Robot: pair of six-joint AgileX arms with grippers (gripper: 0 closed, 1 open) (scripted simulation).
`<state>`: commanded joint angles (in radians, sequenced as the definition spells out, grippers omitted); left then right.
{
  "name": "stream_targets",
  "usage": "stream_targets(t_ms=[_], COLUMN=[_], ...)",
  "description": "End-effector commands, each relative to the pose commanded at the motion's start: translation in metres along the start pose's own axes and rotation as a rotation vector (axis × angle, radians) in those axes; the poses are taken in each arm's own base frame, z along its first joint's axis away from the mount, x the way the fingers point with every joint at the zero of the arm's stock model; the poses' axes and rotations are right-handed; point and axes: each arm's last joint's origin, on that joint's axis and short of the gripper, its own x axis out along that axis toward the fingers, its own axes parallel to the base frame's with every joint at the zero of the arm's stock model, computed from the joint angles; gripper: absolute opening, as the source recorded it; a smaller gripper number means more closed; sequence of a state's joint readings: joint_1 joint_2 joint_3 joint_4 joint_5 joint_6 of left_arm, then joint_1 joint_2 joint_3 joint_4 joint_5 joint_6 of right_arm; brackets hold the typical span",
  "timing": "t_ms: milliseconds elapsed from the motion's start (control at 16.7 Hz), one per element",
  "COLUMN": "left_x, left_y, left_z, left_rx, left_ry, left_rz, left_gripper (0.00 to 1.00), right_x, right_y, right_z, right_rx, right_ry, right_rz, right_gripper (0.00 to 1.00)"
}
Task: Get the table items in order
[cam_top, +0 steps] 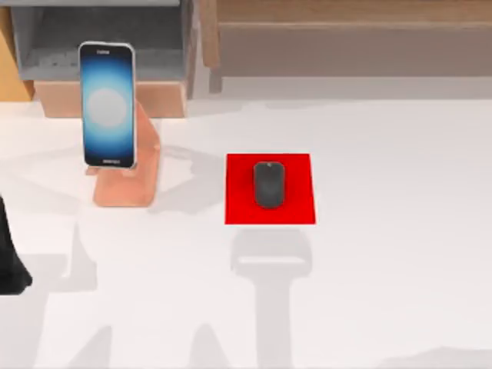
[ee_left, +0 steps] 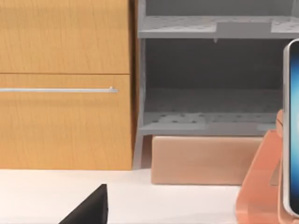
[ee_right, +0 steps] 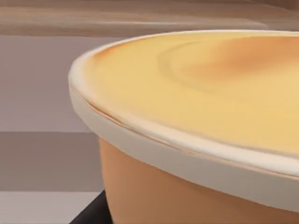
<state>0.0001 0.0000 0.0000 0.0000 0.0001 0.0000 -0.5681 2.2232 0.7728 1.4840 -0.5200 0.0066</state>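
The smartphone (cam_top: 107, 104) stands upright with its screen lit, leaning in the peach phone stand (cam_top: 127, 181) at the table's left back. Its silver rim (ee_left: 290, 126) and the stand (ee_left: 261, 186) also edge into the left wrist view. In the middle of the white table (cam_top: 384, 292) the dark grey mouse (cam_top: 269, 184) lies on the red mat (cam_top: 300, 207). A dark part of my left arm (cam_top: 9, 261) sits at the table's left edge, well apart from the phone. A dark piece of my left gripper (ee_left: 91, 210) shows low in its wrist view, and a dark piece of my right gripper (ee_right: 93, 212) in the right wrist view.
A wooden drawer cabinet (ee_left: 65, 93) and a grey shelf unit (ee_left: 210, 84) stand behind the table, with a tan box (ee_left: 201, 158) under the shelf. A long wooden unit (cam_top: 346, 38) runs along the back right. A tan round object with a cream rim (ee_right: 196, 154) sits close to the right wrist camera.
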Motion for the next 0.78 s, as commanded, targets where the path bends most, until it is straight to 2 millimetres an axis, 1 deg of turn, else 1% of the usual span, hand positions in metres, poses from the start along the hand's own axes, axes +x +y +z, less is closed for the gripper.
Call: stream_targets(t_ms=[120, 240, 420, 540, 600, 780], left_x=[0.000, 0.000, 0.000, 0.000, 0.000, 0.000], left_y=[0.000, 0.000, 0.000, 0.000, 0.000, 0.000], left_z=[0.000, 0.000, 0.000, 0.000, 0.000, 0.000], left_rx=[0.000, 0.000, 0.000, 0.000, 0.000, 0.000], left_ry=[0.000, 0.000, 0.000, 0.000, 0.000, 0.000], left_rz=[0.000, 0.000, 0.000, 0.000, 0.000, 0.000], left_gripper=[1.00, 1.00, 1.00, 1.00, 1.00, 1.00], right_x=[0.007, 0.015, 0.031, 0.044, 0.052, 0.080], right_y=[-0.004, -0.007, -0.003, 0.007, 0.016, 0.053], right_z=[0.020, 0.046, 0.086, 0.109, 0.117, 0.134], right_rx=[-0.040, -0.083, -0.124, -0.126, -0.119, -0.077], right_ry=[-0.067, -0.144, -0.248, -0.294, -0.305, -0.301], right_rz=[-0.022, -0.055, -0.106, -0.129, -0.135, -0.134], right_gripper=[0.00, 0.00, 0.00, 0.00, 0.00, 0.00])
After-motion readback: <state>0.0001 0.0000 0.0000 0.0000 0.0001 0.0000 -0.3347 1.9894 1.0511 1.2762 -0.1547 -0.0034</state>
